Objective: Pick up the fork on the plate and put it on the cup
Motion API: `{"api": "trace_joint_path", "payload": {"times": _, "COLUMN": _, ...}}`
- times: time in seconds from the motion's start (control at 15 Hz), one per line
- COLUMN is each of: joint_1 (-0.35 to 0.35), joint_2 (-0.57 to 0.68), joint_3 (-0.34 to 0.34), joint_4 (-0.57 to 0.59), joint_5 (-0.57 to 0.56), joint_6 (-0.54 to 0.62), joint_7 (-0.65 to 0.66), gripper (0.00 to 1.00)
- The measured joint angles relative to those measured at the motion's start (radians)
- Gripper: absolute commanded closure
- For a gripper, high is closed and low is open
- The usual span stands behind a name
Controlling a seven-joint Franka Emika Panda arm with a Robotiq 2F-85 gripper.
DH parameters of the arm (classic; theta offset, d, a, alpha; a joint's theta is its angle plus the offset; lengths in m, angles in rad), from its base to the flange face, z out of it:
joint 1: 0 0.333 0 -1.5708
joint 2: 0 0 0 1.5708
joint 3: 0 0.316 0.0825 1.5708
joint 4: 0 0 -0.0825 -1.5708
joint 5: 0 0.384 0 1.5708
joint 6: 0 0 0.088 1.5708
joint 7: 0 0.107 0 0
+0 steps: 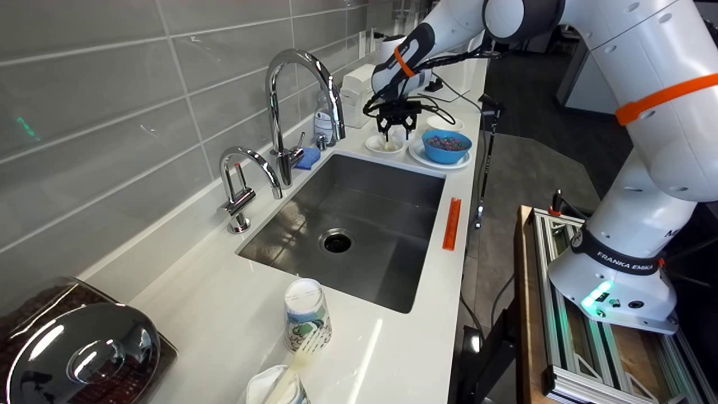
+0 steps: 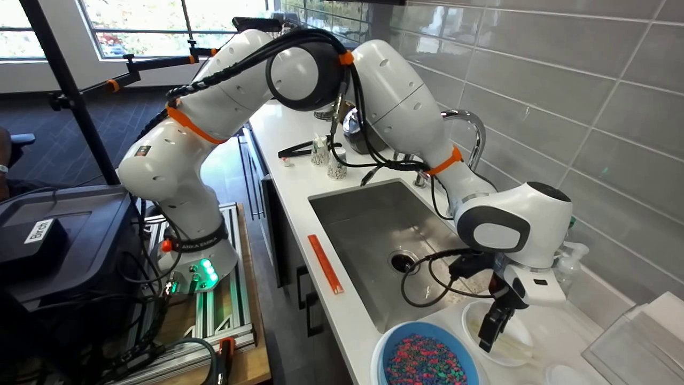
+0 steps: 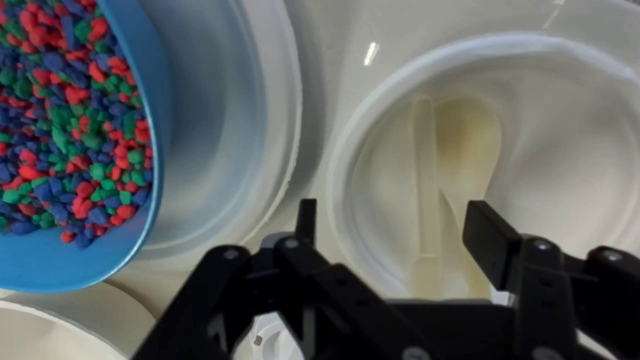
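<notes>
Where the gripper (image 3: 392, 216) hangs over the white plate (image 3: 382, 180), its jaws stand spread and released. Between the fingertips (image 3: 306, 220) in the wrist view, a straight pale utensil (image 3: 426, 175) lies on the plate, long axis running top to bottom; lower end behind the gripper, type unclear. Spoon (image 3: 470, 135) right beside it, scoop end toward the top. Next to the plate: blue bowl (image 3: 55, 266) of coloured bits (image 3: 70, 120) on a second plate (image 3: 225, 210). Past the sink (image 1: 370, 213) and orange strip (image 1: 451, 224), in an exterior view: fork (image 1: 303, 362) by the patterned cup (image 1: 306, 314), which stands base up. Long axis slants; tines point up-right, overlapping the cup's side, handle runs down-left across a second cup (image 1: 261, 384) to the frame edge. Contact: can't tell.
</notes>
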Motion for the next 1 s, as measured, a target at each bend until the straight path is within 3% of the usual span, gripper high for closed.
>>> {"api": "trace_joint_path", "payload": {"times": 0.07, "joint_1": 0.000, "joint_2": 0.004, "joint_3": 0.000, "joint_4": 0.004, "joint_5": 0.000, "joint_6": -0.002, "joint_7": 0.004, "gripper": 0.32}}
{"api": "trace_joint_path", "payload": {"times": 0.13, "joint_1": 0.000, "joint_2": 0.008, "joint_3": 0.000, "joint_4": 0.008, "joint_5": 0.000, "joint_6": -0.004, "joint_7": 0.007, "gripper": 0.40}}
{"api": "trace_joint_path", "payload": {"times": 0.27, "joint_1": 0.000, "joint_2": 0.015, "joint_3": 0.000, "joint_4": 0.015, "joint_5": 0.000, "joint_6": -0.006, "joint_7": 0.012, "gripper": 0.43}}
{"api": "trace_joint_path", "payload": {"times": 0.33, "joint_1": 0.000, "joint_2": 0.019, "joint_3": 0.000, "joint_4": 0.019, "joint_5": 0.000, "joint_6": -0.007, "joint_7": 0.014, "gripper": 0.51}}
{"api": "trace_joint_path", "payload": {"times": 0.53, "joint_1": 0.000, "joint_2": 0.027, "joint_3": 0.000, "joint_4": 0.027, "joint_5": 0.000, "joint_6": -0.008, "joint_7": 0.021, "gripper": 0.57}}
{"api": "trace_joint_path", "payload": {"times": 0.6, "joint_1": 0.000, "joint_2": 0.029, "joint_3": 0.000, "joint_4": 0.027, "joint_5": 0.000, "joint_6": -0.008, "joint_7": 0.022, "gripper": 0.55}}
{"api": "trace_joint_path", "payload": {"times": 0.67, "joint_1": 0.000, "joint_2": 0.030, "joint_3": 0.000, "joint_4": 0.029, "joint_5": 0.000, "joint_6": -0.008, "joint_7": 0.023, "gripper": 0.60}}
{"api": "trace_joint_path", "payload": {"times": 1.0, "joint_1": 0.001, "joint_2": 0.034, "joint_3": 0.001, "joint_4": 0.035, "joint_5": 0.000, "joint_6": -0.008, "joint_7": 0.024, "gripper": 0.56}}
